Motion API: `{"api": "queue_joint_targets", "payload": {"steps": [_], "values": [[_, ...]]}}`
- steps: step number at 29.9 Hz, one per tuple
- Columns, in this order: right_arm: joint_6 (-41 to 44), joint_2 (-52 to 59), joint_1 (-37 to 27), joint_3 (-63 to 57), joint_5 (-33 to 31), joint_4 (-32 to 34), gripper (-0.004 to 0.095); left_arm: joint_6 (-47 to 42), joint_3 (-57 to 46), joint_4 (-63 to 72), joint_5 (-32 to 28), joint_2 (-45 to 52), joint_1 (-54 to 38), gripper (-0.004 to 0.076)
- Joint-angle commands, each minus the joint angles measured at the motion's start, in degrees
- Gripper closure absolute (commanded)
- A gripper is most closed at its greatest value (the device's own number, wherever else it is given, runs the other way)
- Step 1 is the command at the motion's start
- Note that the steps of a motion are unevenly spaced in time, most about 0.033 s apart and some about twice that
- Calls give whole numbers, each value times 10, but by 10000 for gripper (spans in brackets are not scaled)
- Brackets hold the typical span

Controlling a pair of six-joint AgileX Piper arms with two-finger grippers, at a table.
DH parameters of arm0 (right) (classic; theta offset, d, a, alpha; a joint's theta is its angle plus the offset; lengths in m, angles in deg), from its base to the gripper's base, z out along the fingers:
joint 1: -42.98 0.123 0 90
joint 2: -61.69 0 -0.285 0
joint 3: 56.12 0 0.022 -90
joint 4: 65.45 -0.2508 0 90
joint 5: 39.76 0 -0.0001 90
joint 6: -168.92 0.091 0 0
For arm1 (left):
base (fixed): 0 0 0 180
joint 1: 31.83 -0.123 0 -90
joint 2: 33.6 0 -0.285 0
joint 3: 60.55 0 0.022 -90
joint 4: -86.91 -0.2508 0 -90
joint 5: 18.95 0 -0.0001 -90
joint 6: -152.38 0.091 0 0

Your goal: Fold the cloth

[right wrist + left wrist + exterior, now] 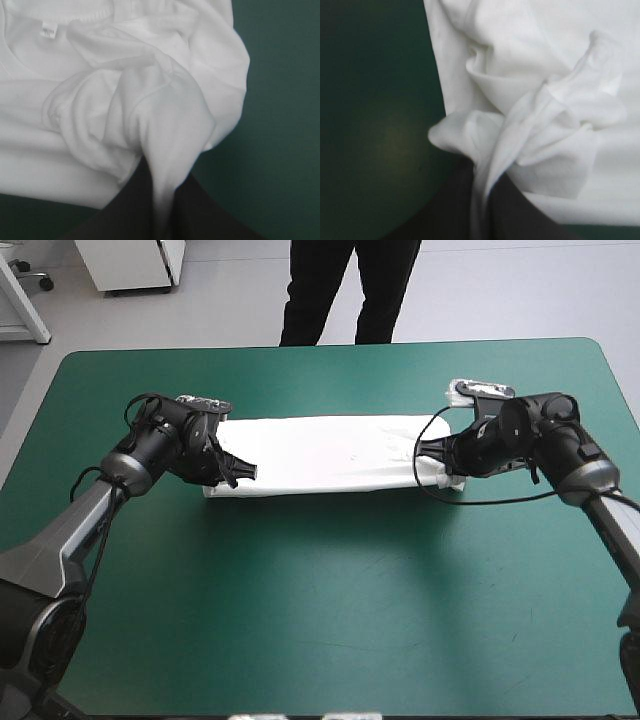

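1. High view: the white T-shirt (320, 455) is held up as a long folded strip across the middle of the frame, just above centre, over the teal-green cover (320, 600).
2. Both ends are taken: the left gripper (240, 472) pinches the left end and the right gripper (432, 468) the right. Each has its black fingers nearly closed on a pleat of fabric.
3. It looks light, soft and floppy, so I'd guess it sags in the middle if not held taut. The end corners seem the best place to grab.
4. Nothing else on the cover blocks the way.
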Motion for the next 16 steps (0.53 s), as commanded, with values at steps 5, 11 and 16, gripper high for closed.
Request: {"api": "queue_joint_targets", "payload": {"steps": [5, 11, 16], "values": [[-56, -65, -50, 115, 35, -43, 925, 14, 145, -52, -31, -70, -6, 733], [-67, -136, -53, 192, 51, -41, 925, 14, 259, -85, -37, -146, -8, 733], [-67, -193, -53, 250, 51, -41, 925, 10, 309, -79, -43, -197, -18, 733]]}}
